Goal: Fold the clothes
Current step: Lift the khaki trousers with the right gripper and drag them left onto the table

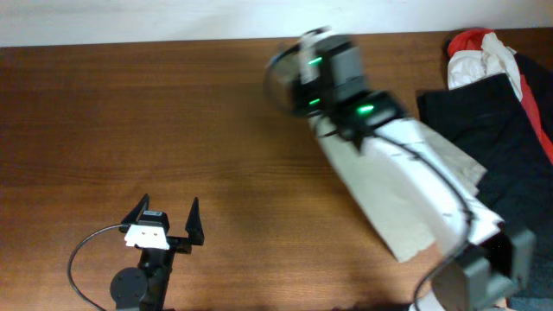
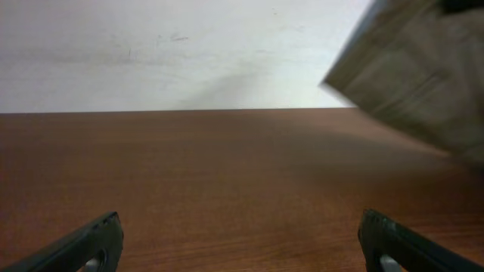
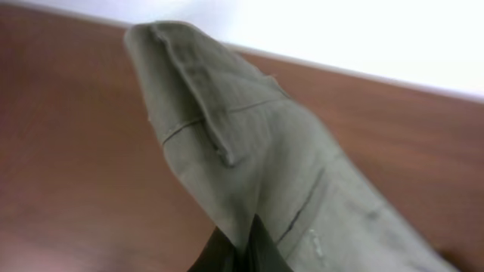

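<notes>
Barely begun, by the look of it. Clamped in the right claw (image 3: 240,246): 1 edge of the khaki shorts (image 3: 249,151), raised off the table (image 1: 130,112) and trailing back toward the right side. Left claw (image 1: 166,214) spread wide, holding nothing, well apart from the cloth. No fold laid yet. Black garment (image 1: 510,147) and red-and-white one (image 1: 479,52) heaped at the right edge, 2 more apparently waiting.

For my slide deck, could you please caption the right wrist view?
Right hand pinching a fold of the khaki shorts, held up above the brown wooden table.
</notes>
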Tool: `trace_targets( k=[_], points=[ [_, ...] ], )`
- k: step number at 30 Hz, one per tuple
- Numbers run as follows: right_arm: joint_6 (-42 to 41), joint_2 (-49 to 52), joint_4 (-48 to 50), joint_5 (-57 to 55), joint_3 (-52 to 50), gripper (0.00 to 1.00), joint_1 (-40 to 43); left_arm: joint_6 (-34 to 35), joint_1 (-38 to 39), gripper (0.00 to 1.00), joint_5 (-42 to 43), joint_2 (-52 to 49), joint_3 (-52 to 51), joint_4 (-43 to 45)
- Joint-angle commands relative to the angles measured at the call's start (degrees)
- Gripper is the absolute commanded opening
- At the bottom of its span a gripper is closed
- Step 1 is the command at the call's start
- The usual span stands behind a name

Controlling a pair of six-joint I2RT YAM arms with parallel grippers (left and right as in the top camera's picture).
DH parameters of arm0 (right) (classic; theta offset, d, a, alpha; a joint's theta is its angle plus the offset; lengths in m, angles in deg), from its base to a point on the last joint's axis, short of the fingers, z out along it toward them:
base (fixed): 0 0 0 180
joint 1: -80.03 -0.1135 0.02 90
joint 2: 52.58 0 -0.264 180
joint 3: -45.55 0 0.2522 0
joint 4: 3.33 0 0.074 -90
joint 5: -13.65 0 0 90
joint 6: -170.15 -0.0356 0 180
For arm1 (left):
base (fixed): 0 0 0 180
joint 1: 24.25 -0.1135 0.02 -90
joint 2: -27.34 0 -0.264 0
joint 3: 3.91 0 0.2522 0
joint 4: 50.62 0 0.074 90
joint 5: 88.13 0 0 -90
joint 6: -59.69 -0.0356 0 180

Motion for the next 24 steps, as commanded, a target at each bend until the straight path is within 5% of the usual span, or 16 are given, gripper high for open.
trace_targets(
  k=[1, 5, 7, 13, 16, 21, 24],
  points=[
    [-7.0, 5.4, 5.1, 6.5, 1.2, 0.04, -8.0, -0.7, -0.3, 0.99, -0.2, 0.3, -0.2, -0.2],
    [-11.4, 8.8, 11.6, 7.5, 1.2, 0.04, -15.3, -0.7, -0.3, 0.99, -0.2, 0.3, -0.2, -0.2],
    [-11.4, 8.8, 12.5, 7.5, 1.3, 0.25, -16.5, -0.7, -0.3, 0.99, -0.2, 0.3, -0.2, -0.3],
    [-11.2, 8.2, 10.6, 7.4, 1.3, 0.52, -14.1, -0.7, -0.3, 0.99, -0.2, 0.3, -0.2, -0.3],
    [-11.2, 3.9, 2.8, 7.4, 1.3, 0.62, -6.3, -0.7, -0.3, 0.99, -0.2, 0.3, -0.2, -0.2],
    [-11.2, -1.3, -20.7, 7.4, 1.3, 0.99, 9.4, -0.7, -0.3, 0.99, -0.2, 0.3, -0.2, -0.3],
    [-11.3, -0.1, -36.4, 3.5, 0.3, 0.99, 16.9, -0.7, -0.3, 0.99, -0.2, 0.3, -0.2, -0.2]
  ],
)
